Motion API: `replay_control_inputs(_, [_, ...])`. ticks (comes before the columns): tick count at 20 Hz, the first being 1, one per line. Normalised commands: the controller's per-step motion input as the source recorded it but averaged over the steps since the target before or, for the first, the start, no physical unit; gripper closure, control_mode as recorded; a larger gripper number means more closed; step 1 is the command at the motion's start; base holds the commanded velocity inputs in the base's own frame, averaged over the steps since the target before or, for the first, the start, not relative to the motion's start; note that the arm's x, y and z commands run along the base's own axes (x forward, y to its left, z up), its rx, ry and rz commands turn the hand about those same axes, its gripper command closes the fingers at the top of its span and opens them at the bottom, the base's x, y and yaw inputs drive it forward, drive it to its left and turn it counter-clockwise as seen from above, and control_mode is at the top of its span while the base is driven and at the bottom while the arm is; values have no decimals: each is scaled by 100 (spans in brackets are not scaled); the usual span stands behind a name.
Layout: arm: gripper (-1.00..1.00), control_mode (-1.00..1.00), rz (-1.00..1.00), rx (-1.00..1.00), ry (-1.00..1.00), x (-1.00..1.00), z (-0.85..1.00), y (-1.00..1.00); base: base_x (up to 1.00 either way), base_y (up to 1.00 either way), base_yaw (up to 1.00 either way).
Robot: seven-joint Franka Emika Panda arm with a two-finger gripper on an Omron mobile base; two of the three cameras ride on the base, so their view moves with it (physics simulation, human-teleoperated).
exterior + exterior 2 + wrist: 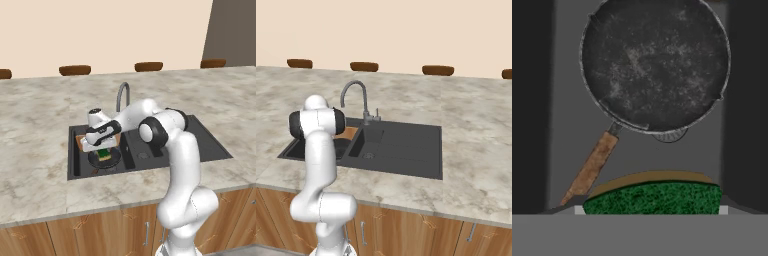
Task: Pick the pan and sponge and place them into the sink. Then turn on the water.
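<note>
1. Hand view looks down into a sink basin: the pan (pixel 654 65) lies flat on the basin floor, its brown handle (pixel 592 167) running toward the lower left, with a drain partly hidden under its rim.
2. The sponge (pixel 654 199) sits right at the bottom of that view, green face up with a yellow edge, where the fingertips would be; they are hidden behind it, so the gripper (pixel 103 151) seems to be clamped on the sponge, though I cannot see the fingers themselves.
3. From the left base view, the hand hangs low over the left basin of the sink (pixel 210 150), with a green patch beneath it and the pan's dark rim below.
4. Judged step: the pan is already in the sink and the sponge is being brought in. Next, the fingers need to part so the sponge drops into the basin, then the arm must rise and reach the faucet (pixel 356 95) lever at the sink's back edge. No water runs yet.
5. The sink is set in a marbled grey counter (pixel 471 125) over wooden cabinets (pixel 406 230); brown stools (pixel 438 70) line the far edge against a beige wall.
</note>
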Motion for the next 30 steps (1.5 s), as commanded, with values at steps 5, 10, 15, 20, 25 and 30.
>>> replay_control_inputs(5, [100,-100,-1,0,-1,27,-24,1,0,0,0])
replay_control_inputs(10, [100,-100,-2,0,-3,26,-21,6,0,0,0])
replay_control_inputs(15, [100,-100,-3,0,0,26,-25,7,0,0,0])
replay_control_inputs(20, [100,-100,-4,0,0,24,-31,7,0,0,0])
replay_control_inputs(25, [100,-100,-4,0,0,24,-34,9,0,0,0])
replay_control_inputs(30, [100,-100,-5,0,0,21,-37,14,0,0,0])
